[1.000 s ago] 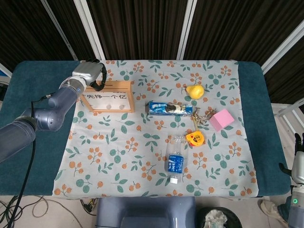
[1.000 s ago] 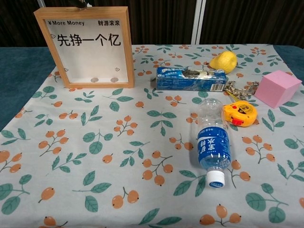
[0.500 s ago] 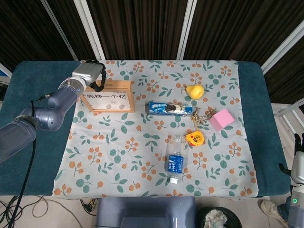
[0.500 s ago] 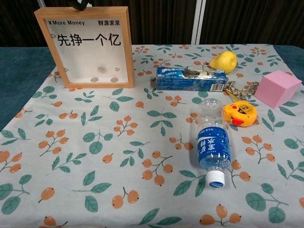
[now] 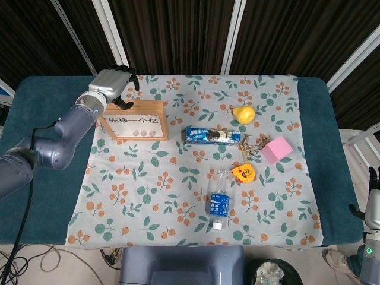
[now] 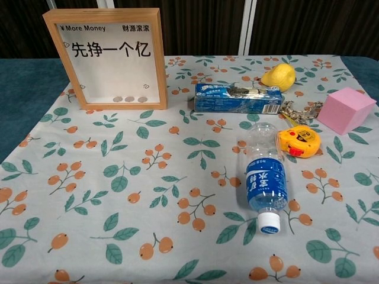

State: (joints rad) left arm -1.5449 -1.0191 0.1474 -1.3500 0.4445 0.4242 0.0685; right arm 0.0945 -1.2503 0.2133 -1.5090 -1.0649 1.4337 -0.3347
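Lifted clear of the frame (image 5: 135,120) since a second ago, the left hand (image 5: 110,85) now hangs just behind and above its top edge, fingers (image 5: 126,72) spread and holding nothing; a third coin now lies at the bottom of the frame, seen in the chest view. The right hand (image 5: 373,209) shows only at the far right edge, off the surface (image 5: 44,172), and I cannot tell how its fingers lie.

The frame stands upright at the back left of the cloth (image 5: 166,190), well apart from the bottle (image 5: 220,202) and the biscuit pack (image 5: 212,135). Its printed face points toward the robot, and its long axis runs left to right along the back edge.

To withdraw well, I judge the hand should rise straight up and back, keeping its fingers off the top rail so the frame does not tip forward.
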